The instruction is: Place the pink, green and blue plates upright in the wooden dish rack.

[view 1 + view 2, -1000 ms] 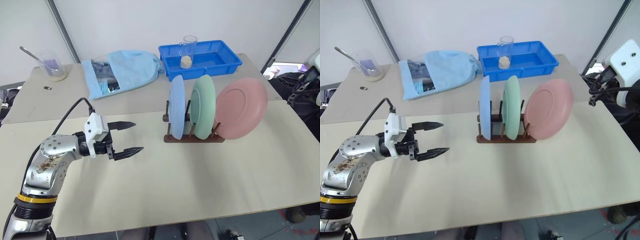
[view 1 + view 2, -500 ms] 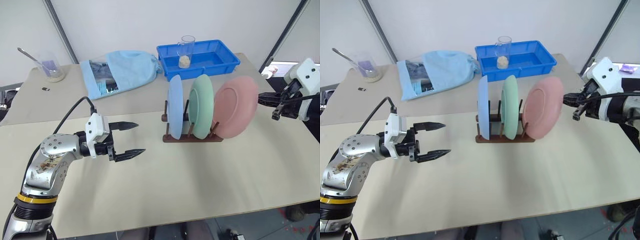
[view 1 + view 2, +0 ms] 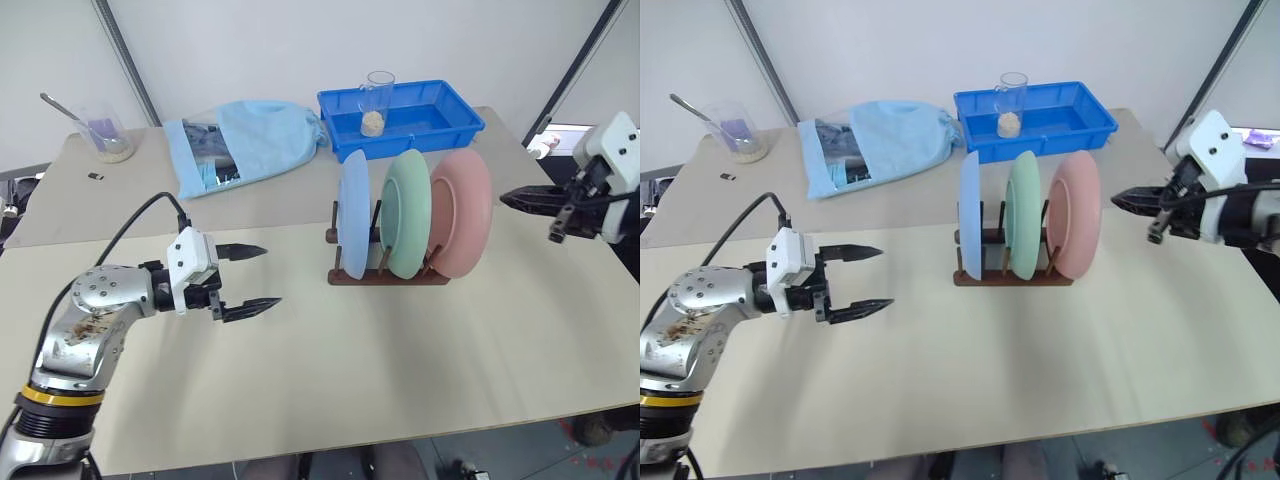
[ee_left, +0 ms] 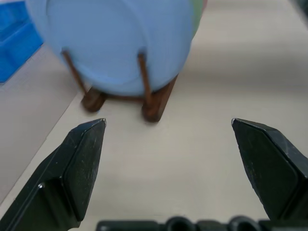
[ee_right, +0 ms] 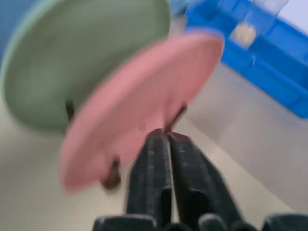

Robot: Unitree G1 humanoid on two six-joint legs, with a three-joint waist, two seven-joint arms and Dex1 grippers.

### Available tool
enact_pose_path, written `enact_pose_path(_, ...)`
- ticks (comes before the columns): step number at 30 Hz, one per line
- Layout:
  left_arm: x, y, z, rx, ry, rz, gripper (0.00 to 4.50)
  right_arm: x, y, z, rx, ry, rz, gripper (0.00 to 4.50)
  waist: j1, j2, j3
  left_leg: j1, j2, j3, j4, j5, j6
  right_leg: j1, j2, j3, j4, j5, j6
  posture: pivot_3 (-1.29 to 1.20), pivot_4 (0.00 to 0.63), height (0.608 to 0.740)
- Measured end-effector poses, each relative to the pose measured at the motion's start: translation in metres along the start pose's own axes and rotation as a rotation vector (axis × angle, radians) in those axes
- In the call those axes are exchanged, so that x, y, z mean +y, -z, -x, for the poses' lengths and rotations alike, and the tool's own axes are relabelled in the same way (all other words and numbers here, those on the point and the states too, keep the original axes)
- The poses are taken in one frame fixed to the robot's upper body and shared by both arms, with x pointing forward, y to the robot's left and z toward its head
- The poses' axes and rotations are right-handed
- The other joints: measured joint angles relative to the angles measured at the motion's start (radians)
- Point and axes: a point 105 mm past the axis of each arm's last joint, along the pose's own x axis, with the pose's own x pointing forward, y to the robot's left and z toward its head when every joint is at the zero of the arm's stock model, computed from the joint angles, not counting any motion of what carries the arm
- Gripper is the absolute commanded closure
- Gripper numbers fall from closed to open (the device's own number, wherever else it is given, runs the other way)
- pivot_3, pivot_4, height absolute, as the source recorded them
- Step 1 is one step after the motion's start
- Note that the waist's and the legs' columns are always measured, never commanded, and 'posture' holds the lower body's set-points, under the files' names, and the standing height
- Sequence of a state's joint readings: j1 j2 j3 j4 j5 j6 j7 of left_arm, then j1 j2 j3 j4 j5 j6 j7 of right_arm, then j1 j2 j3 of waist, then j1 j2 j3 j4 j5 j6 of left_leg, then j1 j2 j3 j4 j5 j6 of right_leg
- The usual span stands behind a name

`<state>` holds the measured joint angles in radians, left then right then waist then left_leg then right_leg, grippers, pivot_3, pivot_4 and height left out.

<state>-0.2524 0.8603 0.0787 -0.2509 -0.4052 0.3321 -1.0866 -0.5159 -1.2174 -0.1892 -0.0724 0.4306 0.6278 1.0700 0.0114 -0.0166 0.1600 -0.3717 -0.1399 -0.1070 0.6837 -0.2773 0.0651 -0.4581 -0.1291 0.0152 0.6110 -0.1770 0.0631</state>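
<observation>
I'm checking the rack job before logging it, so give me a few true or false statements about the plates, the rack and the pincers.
1. All three plates stand in the wooden dish rack. True.
2. The green plate stands between the blue plate and the pink plate. True.
3. The right pincer grips the pink plate. False: its fingers are together, apart from the plate.
4. The left pincer is shut. False: it is open and holds nothing.
5. The glass stands on the table beside the blue tray. False: it stands inside the tray.
</observation>
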Motion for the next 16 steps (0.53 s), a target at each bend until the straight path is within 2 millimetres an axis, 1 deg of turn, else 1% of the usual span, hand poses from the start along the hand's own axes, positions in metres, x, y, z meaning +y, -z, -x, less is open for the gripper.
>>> enact_pose_path(1,0.004,0.006,0.006,0.060,-0.024,-0.007,0.00,-0.002,0.004,0.008,0.025,-0.014,0.024,2.88,0.000,0.000,0.000,0.000,0.000,0.000,0.000,0.000,0.000,0.000,0.000,0.000,0.000,0.000,0.000,0.00,0.150,0.740)
enact_pose_path(4,0.007,0.018,0.026,0.174,-0.055,-0.013,0.00,0.002,0.011,0.024,0.094,-0.103,0.094,1.87,-0.006,0.001,0.000,0.000,0.000,0.000,-0.001,0.000,0.000,0.000,0.001,0.000,0.000,0.000,0.000,0.00,0.150,0.740)
enact_pose_path(7,0.011,0.019,0.044,0.228,-0.089,-0.018,0.00,0.008,0.017,0.030,0.124,-0.184,0.145,0.87,-0.013,0.001,0.001,0.001,0.001,0.001,-0.001,0.000,0.000,0.000,0.001,0.000,0.000,0.000,0.000,0.00,0.150,0.740)
enact_pose_path(12,0.010,0.027,0.063,0.285,-0.126,0.018,0.00,0.021,0.025,0.032,0.144,-0.295,0.202,0.87,-0.019,0.003,0.002,0.001,0.001,0.001,-0.001,-0.001,-0.001,0.000,0.000,0.000,0.000,0.000,0.000,0.00,0.150,0.740)
enact_pose_path(16,0.011,0.029,0.072,0.301,-0.154,0.031,0.00,0.023,0.024,0.030,0.144,-0.311,0.235,0.87,-0.021,0.004,0.002,0.001,0.001,0.001,-0.001,-0.001,-0.001,0.000,0.000,0.000,0.000,0.000,0.000,0.00,0.150,0.740)
